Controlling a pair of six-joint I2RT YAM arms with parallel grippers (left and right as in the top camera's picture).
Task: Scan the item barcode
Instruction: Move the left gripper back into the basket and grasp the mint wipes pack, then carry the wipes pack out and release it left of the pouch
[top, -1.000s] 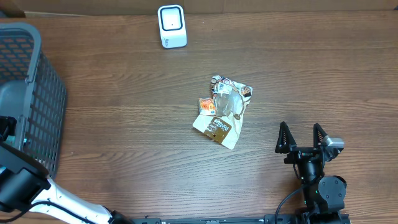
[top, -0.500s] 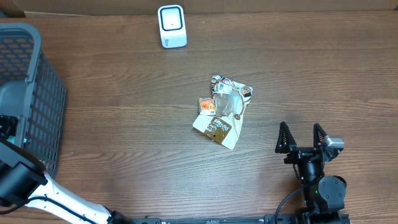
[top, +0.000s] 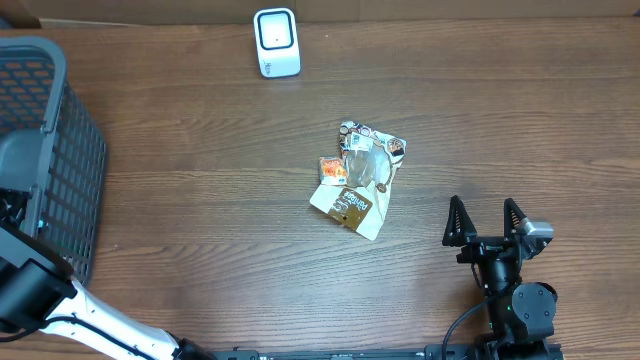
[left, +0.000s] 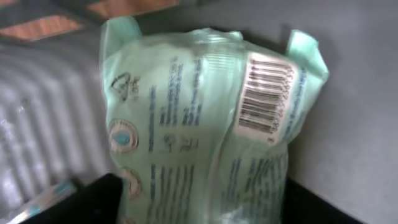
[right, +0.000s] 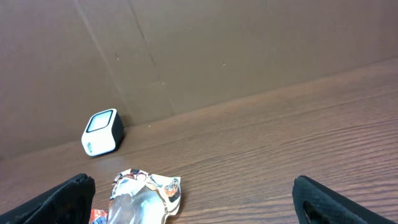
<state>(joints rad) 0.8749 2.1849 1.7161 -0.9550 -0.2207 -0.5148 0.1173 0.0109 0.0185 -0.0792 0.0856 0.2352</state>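
Dark brown wood-grain boards make up the counter (top: 200, 220), with a plain brown cardboard wall (right: 249, 43) standing along its far edge. A small white barcode scanner with a dark window (top: 276, 42) stands near that far edge. A crumpled heap of multicoloured snack wrappers (top: 358, 180) lies around the middle of the counter, well apart from the scanner. A grey plastic mesh basket (top: 45, 140) sits at the left edge.

The left arm (top: 35, 300) reaches into the basket from the lower left corner, and its end is hidden from above. Its wrist camera looks closely at a pale green plastic packet (left: 186, 124), which lies flat and fills most of the view. A ribbed grey wall is on the packet's left and a smooth grey surface on its right. A black-and-white barcode (left: 264, 99) sits on the packet's upper right, facing the camera. The packet's lower part lies between the two black fingers (left: 93, 199) of the left jaws. Whether they are pressing on it cannot be told.

The right jaws are spread wide with nothing between them, well above the counter to the right of the wrappers and pointing towards the far wall.
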